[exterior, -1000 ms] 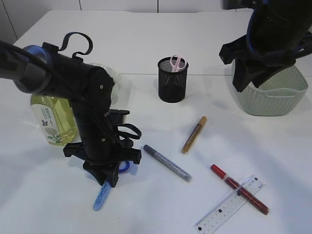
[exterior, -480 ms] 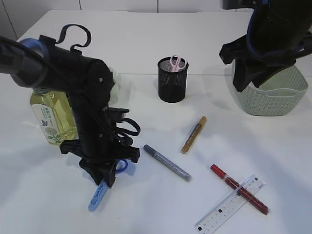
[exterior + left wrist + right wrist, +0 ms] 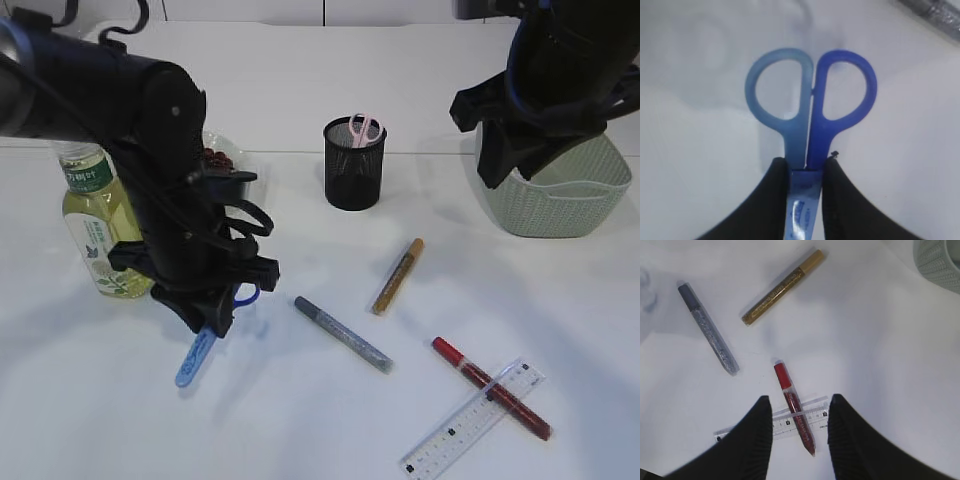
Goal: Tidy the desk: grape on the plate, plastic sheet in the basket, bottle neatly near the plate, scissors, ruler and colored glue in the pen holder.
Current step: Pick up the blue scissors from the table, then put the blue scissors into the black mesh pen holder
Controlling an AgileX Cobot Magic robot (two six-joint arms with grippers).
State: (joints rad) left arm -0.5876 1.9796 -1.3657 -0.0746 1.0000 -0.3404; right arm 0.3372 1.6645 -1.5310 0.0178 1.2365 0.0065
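Left end effector (image 3: 205, 325): clenched on the blue scissors (image 3: 196, 358), lower left of frame, gripping just below the handle loops.
Scissors' axis: about level, blade tip toward the front of the counter (image 3: 300, 420), handles toward the back.
Pen holder (image 3: 354, 163): up and to the right of the scissors, upper centre, pink scissors already in it.
Right end effector (image 3: 799, 422): released, empty, up by the basket (image 3: 560, 190) at upper right.
Nearer arm: left, I'd judge.

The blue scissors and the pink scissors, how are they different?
The blue scissors are pinched in the left gripper, with the blades pointing toward the front; the pink scissors stand in the black pen holder. Blue shows its blade end and handles; pink shows only its handles. Both have two loop handles.
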